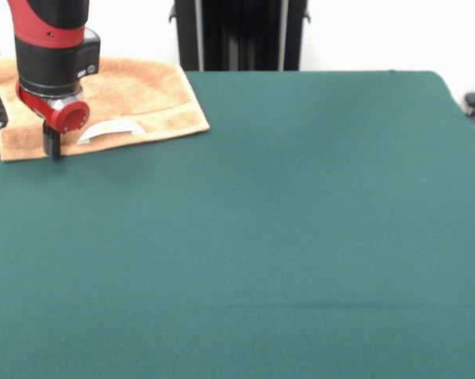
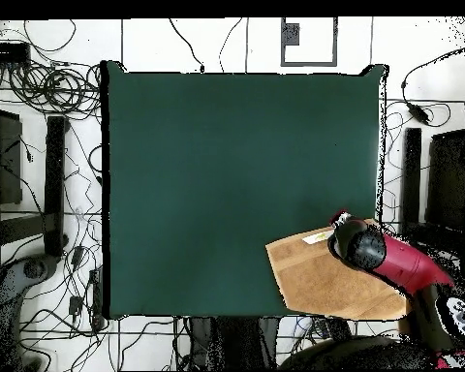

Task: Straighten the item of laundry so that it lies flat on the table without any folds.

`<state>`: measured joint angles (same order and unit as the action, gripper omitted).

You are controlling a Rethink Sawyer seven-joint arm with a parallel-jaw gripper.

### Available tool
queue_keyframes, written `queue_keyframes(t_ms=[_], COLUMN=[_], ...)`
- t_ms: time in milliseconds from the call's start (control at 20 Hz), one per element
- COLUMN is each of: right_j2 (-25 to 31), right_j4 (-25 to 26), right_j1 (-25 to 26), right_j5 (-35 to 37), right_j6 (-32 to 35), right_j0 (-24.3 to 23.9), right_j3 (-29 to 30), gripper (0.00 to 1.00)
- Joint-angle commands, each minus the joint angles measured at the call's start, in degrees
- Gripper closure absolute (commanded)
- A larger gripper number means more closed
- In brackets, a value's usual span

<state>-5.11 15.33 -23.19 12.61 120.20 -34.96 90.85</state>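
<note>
Green table (image 1: 300, 237), tool (image 1: 54, 148) upright at towel (image 1: 142, 99) edge

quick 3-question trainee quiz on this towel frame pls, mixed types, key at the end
1. True or false: the towel lies at the middle of the table.
2. In the front view, the gripper is over which part of the towel? A) its near edge, beside the white label B) its far edge C) off the towel altogether
3. Fill in: in the overhead view, part of the towel extends past the table's ____.

Key
1. False: it sits at a corner on the robot's side.
2. A
3. edge
</note>
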Motion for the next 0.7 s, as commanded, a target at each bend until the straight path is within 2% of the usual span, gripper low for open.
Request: queue_keyframes(t_ms=[50,450,500,700], right_j2=[5.93,4.53,4.80,4.66], right_j4=[0.91,-0.53,-0.42,0.14], right_j1=[1.23,-2.31,-2.39,-2.32], right_j5=[7.18,13.15,13.81,13.77], right_j6=[-0.12,0.39,0.41,0.31], right_j0=[1.58,3.71,3.60,3.68], right_j3=[4.89,4.90,4.94,4.76], gripper=[1.00,1.00,0.00,0.00])
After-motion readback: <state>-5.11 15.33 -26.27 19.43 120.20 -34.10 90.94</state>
